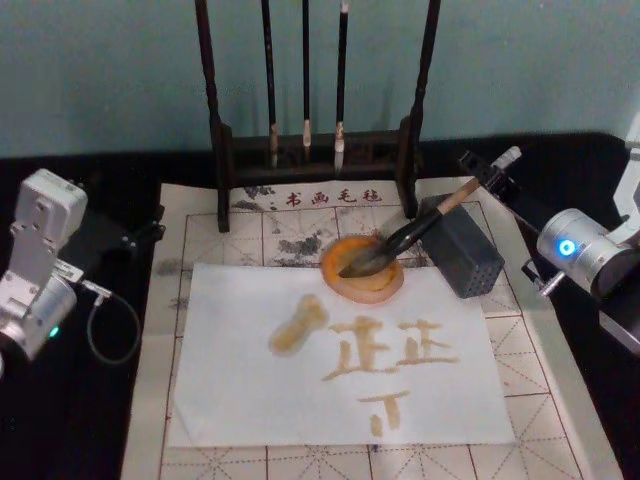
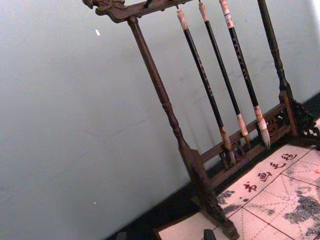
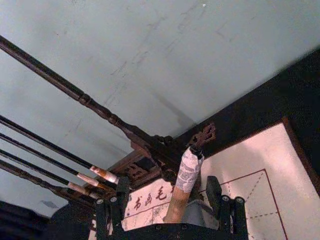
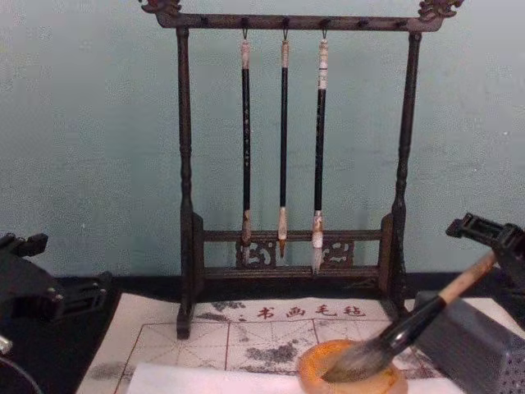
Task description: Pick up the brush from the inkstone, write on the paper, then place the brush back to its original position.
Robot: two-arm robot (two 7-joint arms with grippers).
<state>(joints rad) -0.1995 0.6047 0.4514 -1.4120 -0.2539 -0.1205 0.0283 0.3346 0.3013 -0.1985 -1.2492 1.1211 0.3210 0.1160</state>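
Paper (image 1: 300, 400) lies nearest. Beyond it the brush (image 1: 410, 235) rests with its bristles in the inkstone (image 1: 335, 285) and its handle on the grey perforated block (image 1: 470, 255). Right gripper (image 3: 168, 187) straddles its taped end, fingers spread, holding nothing. Probably light, stiff wood with a soft wet head: grip the upper handle. Left gripper (image 2: 165, 234) idles at the left, fingers apart.

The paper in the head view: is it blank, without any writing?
No, the paper carries several amber-brown characters and a pale blot beside them.

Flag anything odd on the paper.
One amber blot smears the paper left of the neat characters. The brush head rests in the inkstone, right gripper open around its handle end; left gripper idle at left.
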